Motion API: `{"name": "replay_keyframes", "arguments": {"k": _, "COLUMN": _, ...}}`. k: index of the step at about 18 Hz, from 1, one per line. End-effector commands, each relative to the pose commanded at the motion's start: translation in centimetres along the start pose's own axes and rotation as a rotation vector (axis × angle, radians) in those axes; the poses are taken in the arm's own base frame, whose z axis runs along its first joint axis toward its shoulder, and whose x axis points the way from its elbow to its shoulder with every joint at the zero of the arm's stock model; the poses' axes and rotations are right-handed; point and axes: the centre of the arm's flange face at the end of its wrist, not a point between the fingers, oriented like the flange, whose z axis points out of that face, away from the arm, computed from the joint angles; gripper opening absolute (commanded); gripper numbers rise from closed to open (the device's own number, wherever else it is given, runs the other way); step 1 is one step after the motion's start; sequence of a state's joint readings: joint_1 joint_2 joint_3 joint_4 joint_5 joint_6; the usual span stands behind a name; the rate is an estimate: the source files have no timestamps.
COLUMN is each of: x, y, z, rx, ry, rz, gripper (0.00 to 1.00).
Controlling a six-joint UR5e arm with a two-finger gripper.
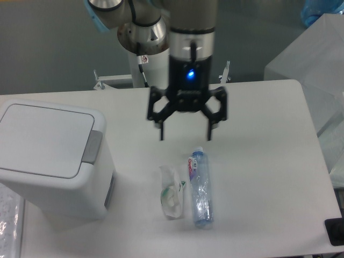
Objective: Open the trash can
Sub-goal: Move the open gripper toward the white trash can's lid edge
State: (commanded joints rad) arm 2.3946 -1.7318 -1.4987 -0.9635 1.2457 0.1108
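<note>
Trash can [51, 156] sits at nine o'clock on the worktop [258, 140], lid shut, grey push tab [92, 146] facing three o'clock. At centre hovers the hand [185, 133], fingers spread and empty: the approach step. Next it must reach the tab and press. Bottle [200, 188] and wrapper [171, 192] lie at six o'clock.

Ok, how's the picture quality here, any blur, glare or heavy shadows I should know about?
In the camera view: light is soft and even; the trash can casts a faint shadow to its right; the gripper and arm look slightly smeared; a blue light glows on the wrist; the plastic bottle shows small highlights, no strong glare.
</note>
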Motion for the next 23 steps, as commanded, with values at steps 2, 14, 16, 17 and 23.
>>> {"name": "replay_keyframes", "arguments": {"k": 2, "x": 1.3, "y": 0.1, "z": 0.5, "rx": -0.001, "ry": 0.017, "rz": -0.021, "gripper": 1.00}}
{"name": "replay_keyframes", "arguments": {"k": 14, "x": 5.1, "y": 2.1, "z": 2.7, "rx": -0.057, "ry": 0.053, "rz": -0.028, "gripper": 1.00}}
{"name": "replay_keyframes", "arguments": {"k": 16, "x": 5.2, "y": 2.2, "z": 2.9, "rx": -0.063, "ry": 0.053, "rz": -0.028, "gripper": 1.00}}
{"name": "replay_keyframes", "arguments": {"k": 17, "x": 5.1, "y": 2.6, "z": 3.2, "rx": -0.070, "ry": 0.053, "rz": -0.030, "gripper": 1.00}}
{"name": "replay_keyframes", "arguments": {"k": 23, "x": 5.5, "y": 3.5, "z": 3.8, "rx": -0.088, "ry": 0.056, "rz": -0.024, "gripper": 1.00}}
